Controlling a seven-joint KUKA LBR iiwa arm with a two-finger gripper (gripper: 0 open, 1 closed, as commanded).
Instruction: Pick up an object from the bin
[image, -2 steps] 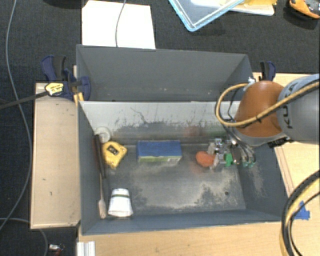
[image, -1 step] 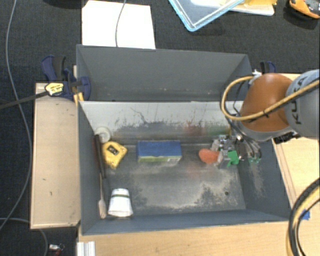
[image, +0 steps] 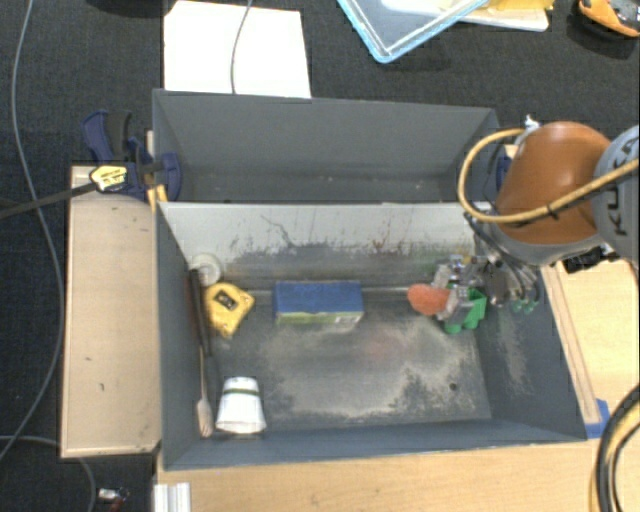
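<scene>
hovering at the right end of the bin (image: 380, 385), near the back wall, the gripper (image: 462, 288) sits beside a small orange-red lump (image: 427, 299) and a green piece (image: 468, 314). can't tell how open the claw is, or whether it holds anything. lump looks light, soft and rounded; best pinched across its middle.

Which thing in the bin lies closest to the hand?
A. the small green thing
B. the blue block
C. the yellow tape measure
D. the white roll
A: the small green thing lies right by the hand, at the right of the bin.
</scene>
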